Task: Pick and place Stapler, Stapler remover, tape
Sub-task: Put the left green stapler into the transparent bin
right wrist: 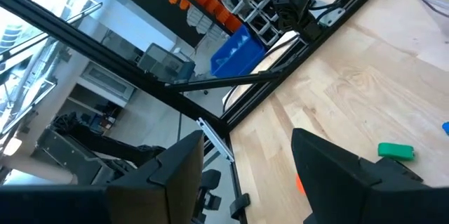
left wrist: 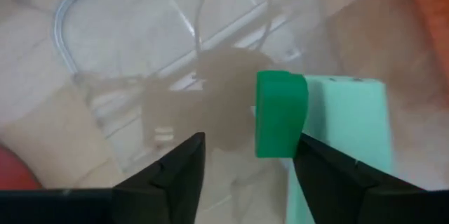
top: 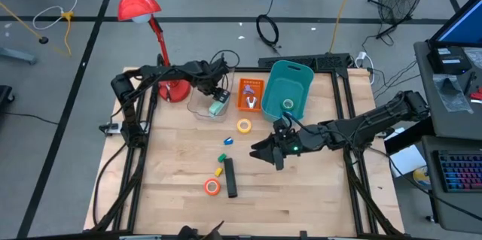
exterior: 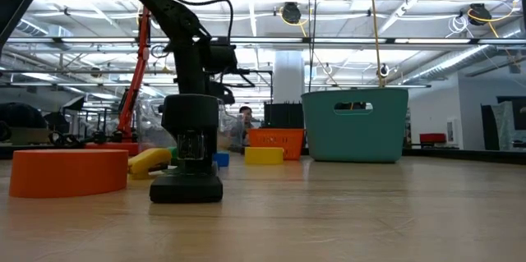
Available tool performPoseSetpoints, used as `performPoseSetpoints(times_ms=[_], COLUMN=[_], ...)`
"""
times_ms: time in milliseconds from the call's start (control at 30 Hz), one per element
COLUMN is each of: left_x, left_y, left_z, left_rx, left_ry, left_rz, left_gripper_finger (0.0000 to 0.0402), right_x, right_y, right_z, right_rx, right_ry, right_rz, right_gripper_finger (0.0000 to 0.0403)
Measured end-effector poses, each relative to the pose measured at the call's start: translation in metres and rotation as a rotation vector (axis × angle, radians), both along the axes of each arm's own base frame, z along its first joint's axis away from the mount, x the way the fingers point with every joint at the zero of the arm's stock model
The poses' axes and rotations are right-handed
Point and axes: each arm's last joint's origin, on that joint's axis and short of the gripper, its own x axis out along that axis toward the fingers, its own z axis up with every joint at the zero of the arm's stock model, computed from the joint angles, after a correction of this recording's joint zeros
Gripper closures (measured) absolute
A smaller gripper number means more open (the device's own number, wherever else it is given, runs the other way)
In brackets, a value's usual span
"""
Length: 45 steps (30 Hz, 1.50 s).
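My left gripper points down into a clear plastic container, open. A dark green block joined to a mint-green body lies on the container's floor just past the fingertips, nearer one finger. The black stapler lies on the table at the near middle, seen end-on in the low view. A yellow tape ring and an orange tape ring lie flat on the wood. A small white claw-shaped thing, likely the stapler remover, lies in the orange tray. My right gripper hovers open over the table's middle.
A teal basket stands at the far middle with a small ring inside. A red desk lamp rises at the far left, its base beside the container. Small blue, green and yellow pieces lie near the stapler.
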Motion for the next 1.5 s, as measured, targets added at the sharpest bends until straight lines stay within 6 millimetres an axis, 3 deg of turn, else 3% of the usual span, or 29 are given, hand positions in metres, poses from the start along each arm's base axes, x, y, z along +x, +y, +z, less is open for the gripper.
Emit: performPoseSetpoints(times_ms=[233,500,700,967,1067,1233,1400,1500], left_x=[0.014,0.013,0.001,-0.003,-0.003,0.007,0.026,0.025], left_y=[0.008,0.019,0.021,0.016,0.015,0.014,0.018,0.023], left_z=[0.025,0.053,0.051,0.05,0.049,0.042,0.03,0.021], left_rx=[0.017,0.006,-0.087,-0.238,-0.145,-0.107,-0.245,-0.276], left_ry=[-0.101,-0.111,-0.058,-0.097,-0.009,-0.033,-0.242,-0.187], left_rz=[-0.052,-0.072,-0.085,-0.059,-0.058,-0.061,-0.013,0.031], left_gripper_finger=[0.025,0.0261,0.0255,0.0184,0.0176,0.02,0.0242,0.0268], right_x=[0.0,0.0,0.001,0.001,0.001,0.002,0.006,0.008], right_y=[-0.001,-0.001,0.0,0.0,0.0,-0.002,-0.014,-0.023], right_z=[0.0,0.001,0.003,0.006,0.006,0.005,0.005,0.005], right_rx=[-0.004,-0.001,0.006,0.009,0.006,-0.008,-0.01,0.017], right_ry=[-0.001,-0.007,-0.03,-0.057,-0.057,-0.057,-0.05,-0.044], right_rz=[-0.021,-0.022,-0.022,-0.021,-0.021,-0.008,0.051,0.115], right_gripper_finger=[0.0193,0.0193,0.0193,0.0193,0.0193,0.0193,0.0193,0.0193])
